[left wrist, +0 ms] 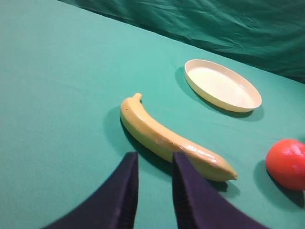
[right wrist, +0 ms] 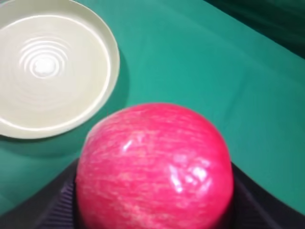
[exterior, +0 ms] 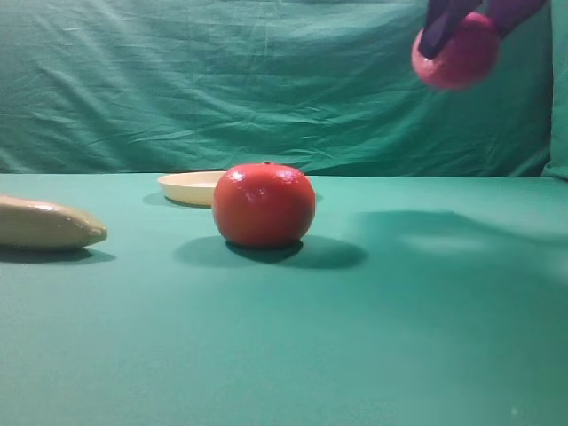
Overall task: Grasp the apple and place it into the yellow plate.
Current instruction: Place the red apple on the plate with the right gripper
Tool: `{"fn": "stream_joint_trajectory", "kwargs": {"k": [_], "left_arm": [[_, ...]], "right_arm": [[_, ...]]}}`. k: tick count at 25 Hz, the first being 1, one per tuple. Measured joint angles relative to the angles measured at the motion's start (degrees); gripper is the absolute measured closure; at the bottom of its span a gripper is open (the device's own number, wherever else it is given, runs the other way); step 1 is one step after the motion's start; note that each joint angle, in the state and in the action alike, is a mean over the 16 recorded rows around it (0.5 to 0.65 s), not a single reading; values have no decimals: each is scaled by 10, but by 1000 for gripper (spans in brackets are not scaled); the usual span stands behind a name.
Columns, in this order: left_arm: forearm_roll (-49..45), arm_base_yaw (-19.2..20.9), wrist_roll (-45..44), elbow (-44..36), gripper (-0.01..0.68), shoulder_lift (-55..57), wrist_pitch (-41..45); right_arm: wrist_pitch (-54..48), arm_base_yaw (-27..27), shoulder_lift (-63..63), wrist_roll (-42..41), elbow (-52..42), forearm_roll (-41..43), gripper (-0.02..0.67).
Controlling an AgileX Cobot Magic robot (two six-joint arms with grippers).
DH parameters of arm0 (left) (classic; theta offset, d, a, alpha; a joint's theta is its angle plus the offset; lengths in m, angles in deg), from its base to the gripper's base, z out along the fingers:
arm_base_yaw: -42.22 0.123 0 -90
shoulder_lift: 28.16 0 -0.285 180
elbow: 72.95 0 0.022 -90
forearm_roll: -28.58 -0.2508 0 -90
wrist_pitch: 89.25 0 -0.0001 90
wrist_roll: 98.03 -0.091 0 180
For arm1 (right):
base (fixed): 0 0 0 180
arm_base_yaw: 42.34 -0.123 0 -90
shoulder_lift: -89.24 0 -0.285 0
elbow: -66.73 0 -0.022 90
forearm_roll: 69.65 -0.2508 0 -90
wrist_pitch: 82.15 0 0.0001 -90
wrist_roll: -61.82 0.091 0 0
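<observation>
Green cloth counter (exterior: 426,355), your left gripper (left wrist: 151,191) with jaws narrowly parted over the banana (left wrist: 171,140), seen whole only by that wrist, yellow plate (right wrist: 112,52) empty, your right gripper (exterior: 466,27) pinching the apple (exterior: 455,51) aloft, streaks visible only up close.

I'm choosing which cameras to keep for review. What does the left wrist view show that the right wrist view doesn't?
Only the left wrist view shows the banana, the orange-red fruit and the left gripper, its fingers a little apart with nothing between them. Only the right wrist view shows the apple clamped in the right gripper. Both show the yellow plate, with nothing in it, on the green cloth.
</observation>
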Motion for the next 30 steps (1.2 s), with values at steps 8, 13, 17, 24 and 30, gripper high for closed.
{"fn": "stream_joint_trajectory", "kwargs": {"k": [8,13,17,24,30], "left_arm": [[0,0,0,0,516,0,0],[0,0,0,0,516,0,0],[0,0,0,0,516,0,0],[0,0,0,0,516,0,0],[0,0,0,0,516,0,0]], "right_arm": [[30,-65,-84,-6,72,-8,159],[61,-87,-117,-17,86,-24,159],[83,-97,-135,-27,88,-37,159],[102,-102,-154,-42,88,-53,128],[97,-102,-158,-47,92,-54,70]]}}
